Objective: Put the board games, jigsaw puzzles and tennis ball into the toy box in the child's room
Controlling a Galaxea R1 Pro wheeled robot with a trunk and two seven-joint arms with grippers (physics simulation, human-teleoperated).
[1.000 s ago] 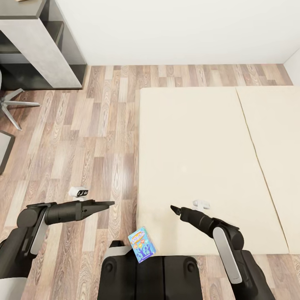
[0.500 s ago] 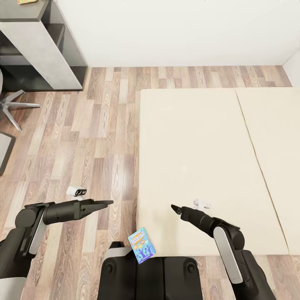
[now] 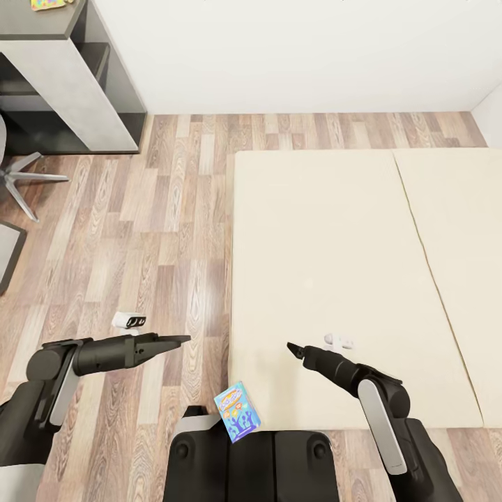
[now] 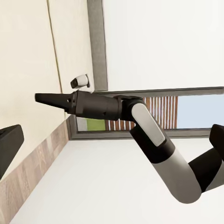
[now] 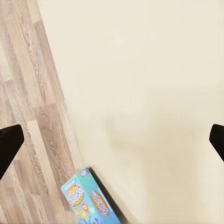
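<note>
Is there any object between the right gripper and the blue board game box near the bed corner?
Nothing visible does. The right gripper hangs over the bed, and the board game leans at the bed's near corner by the robot's base, with only bare bed top between.

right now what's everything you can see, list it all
board game: 1, blue printed box, at the bed's near left corner by the robot's base
bed: 1, cream, right half of the head view
floor: wood planks, left of the bed
desk: 1, grey, far left against the wall
chair legs: grey, left edge
left gripper: black, over the floor
right gripper: black, over the bed, jaws open in its wrist view
</note>
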